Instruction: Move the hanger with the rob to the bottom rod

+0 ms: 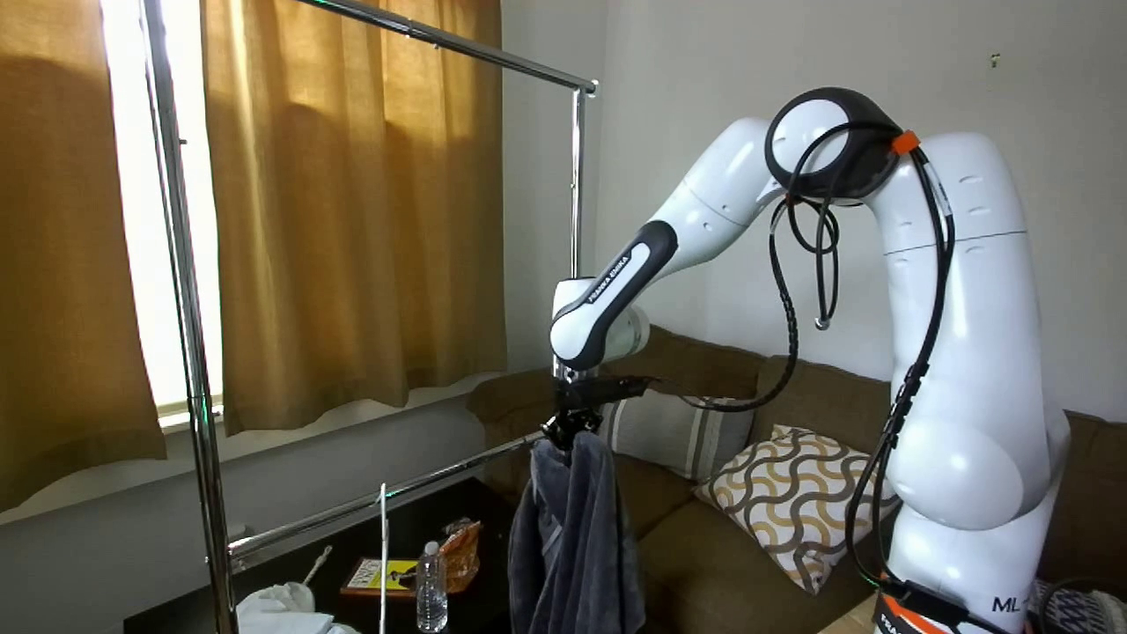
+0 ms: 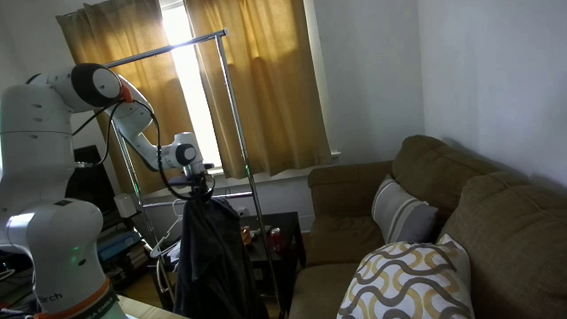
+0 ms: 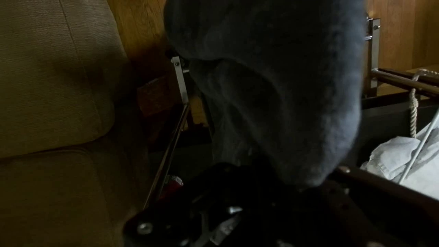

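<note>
My gripper [image 1: 569, 430]: pointing downward, fingers closed, gripping the robe [image 1: 577, 537] by its bunched top; I cannot tell whether I am pinching cloth, hanger or both
Robe's hanger: hiding under cloth and my grip
Why the top: I am holding there, I judge, so the hanging end is facing up, ready for a rod
Bottom rod [image 1: 308, 522]: lying about level with the robe's top, so I am probably holding at hooking height; the robe is covering part of it in both exterior views, contact unclear
White hanger [image 1: 383, 555]: hanging from that rod, likely needing room left beside it
Top rod [image 1: 493, 55]: running well above my hold
Robe's look: plush, slate grey, drooping in long folds, darkening nearly to black in the second exterior view, its lower end running out of both exterior views
</note>
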You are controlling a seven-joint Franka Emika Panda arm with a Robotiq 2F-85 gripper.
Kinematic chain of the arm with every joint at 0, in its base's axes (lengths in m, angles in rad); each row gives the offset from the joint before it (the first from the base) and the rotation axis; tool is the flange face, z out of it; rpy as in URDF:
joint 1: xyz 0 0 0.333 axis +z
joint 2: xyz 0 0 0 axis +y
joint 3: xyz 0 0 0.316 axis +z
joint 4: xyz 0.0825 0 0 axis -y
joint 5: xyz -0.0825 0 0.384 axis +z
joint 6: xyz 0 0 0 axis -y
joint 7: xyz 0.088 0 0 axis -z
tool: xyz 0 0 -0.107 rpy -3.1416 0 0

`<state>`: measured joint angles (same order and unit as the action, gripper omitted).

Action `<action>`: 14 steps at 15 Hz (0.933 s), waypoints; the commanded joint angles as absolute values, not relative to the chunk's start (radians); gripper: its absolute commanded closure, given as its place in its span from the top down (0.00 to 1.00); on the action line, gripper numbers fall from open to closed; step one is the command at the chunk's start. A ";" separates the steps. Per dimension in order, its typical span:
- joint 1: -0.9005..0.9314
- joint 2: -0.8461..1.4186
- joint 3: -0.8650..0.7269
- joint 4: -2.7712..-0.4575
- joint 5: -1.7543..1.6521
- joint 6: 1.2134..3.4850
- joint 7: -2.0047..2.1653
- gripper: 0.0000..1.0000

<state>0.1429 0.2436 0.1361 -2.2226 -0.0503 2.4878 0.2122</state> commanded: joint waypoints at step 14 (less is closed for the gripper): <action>0.177 -0.092 0.136 -2.282 -0.040 2.157 0.552 1.00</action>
<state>0.1656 0.0577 0.1293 -2.2158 -0.0238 2.2658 0.4169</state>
